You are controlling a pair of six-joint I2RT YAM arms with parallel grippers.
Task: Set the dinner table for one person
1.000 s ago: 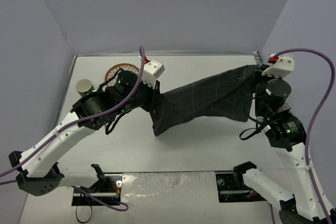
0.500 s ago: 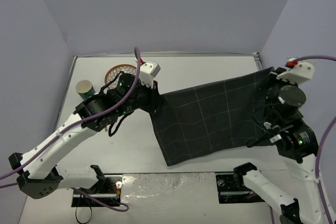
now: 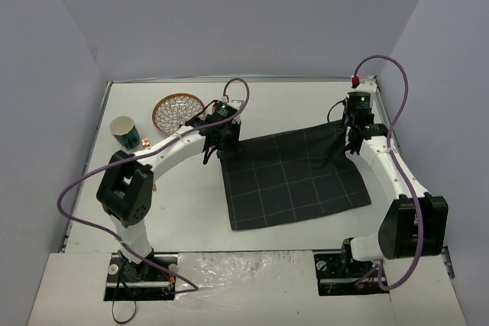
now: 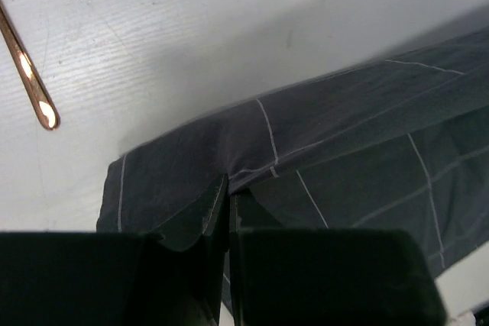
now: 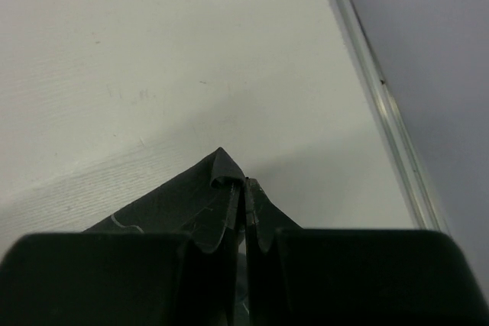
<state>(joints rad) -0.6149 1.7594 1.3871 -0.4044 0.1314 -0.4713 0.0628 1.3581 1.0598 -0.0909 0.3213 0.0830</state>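
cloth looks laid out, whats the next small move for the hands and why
Probably open both hands and let go. The cloth lies spread flat on the table, while the left hand and the right hand each pinch a far corner, puckering it slightly upward. Releasing should let the corners settle.

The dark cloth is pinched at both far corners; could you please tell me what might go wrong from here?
The cloth lies skewed to the table edge, so releasing now may leave it crooked. Fabric is bunched in the left gripper and right gripper; it might snag and lift as they withdraw.
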